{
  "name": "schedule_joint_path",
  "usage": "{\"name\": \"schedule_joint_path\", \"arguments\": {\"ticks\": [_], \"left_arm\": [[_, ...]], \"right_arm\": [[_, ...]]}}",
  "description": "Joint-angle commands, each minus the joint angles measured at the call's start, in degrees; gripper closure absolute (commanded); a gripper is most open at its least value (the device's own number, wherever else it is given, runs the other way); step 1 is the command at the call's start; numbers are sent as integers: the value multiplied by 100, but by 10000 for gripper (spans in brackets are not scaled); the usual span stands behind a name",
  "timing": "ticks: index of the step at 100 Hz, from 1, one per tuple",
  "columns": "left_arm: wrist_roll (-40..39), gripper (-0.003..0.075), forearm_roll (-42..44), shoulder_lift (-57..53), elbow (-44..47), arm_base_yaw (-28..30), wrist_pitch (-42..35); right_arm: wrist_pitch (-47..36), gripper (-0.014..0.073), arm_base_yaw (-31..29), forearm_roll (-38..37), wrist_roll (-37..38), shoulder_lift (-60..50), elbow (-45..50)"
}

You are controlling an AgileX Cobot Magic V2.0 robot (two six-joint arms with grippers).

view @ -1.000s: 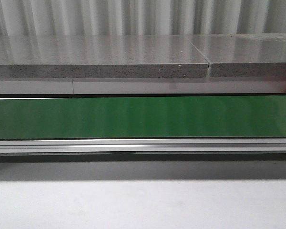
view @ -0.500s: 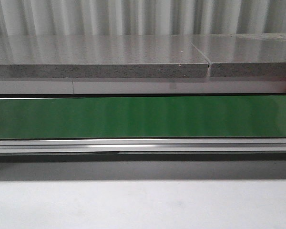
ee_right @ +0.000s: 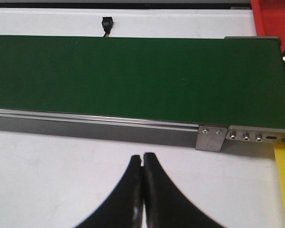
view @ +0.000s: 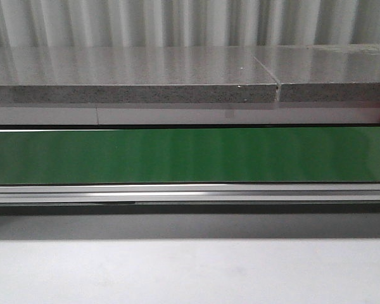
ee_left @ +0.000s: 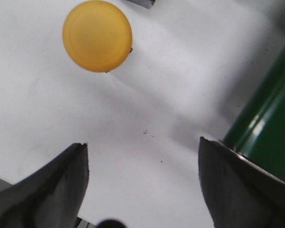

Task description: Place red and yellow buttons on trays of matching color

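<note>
A round yellow button (ee_left: 97,35) lies flat (smooth, matte top) on the white surface, close beside a dark grey piece.

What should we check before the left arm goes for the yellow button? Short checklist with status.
1. Left gripper open: ok, fingers spread wide, nothing between them.
2. Yellow button visible: ok, on the white table, clear of the fingers.
3. Button centred between the fingers: not ok, it sits off to one side.
4. Right gripper idle: ok, shut and empty, near the green belt.
5. Yellow tray location: cannot tell.
</note>
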Motion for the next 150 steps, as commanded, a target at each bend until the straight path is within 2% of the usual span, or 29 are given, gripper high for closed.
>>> {"name": "schedule_joint_path", "arguments": {"ticks": [1,41,82,88,101,119,127,150], "left_arm": [[7,239,-22,104,-329,33,10],[-87,239,-65,1061,-1111,451,25],[-87,242,-445,1667,-1735,438,-37],[-87,266,-445,1667,-1735,438,-74],[-39,409,-445,1667,-1735,438,-75],[-39,551,-445,1646,-1735,438,-75],[-39,573,-432,1574,-1735,438,-75],[-35,575,-392,904,-1735,238,45]], "right_arm": [[-378,716,19,-6,-56,24,-149],[-378,716,19,-6,-56,24,-149],[-378,716,19,-6,-56,24,-149],[-378,716,19,-6,-56,24,-149],[-378,716,19,-6,-56,24,-149],[-378,716,19,-6,-56,24,-149],[-378,716,19,-6,-56,24,-149],[-378,716,19,-6,-56,24,-149]]}}
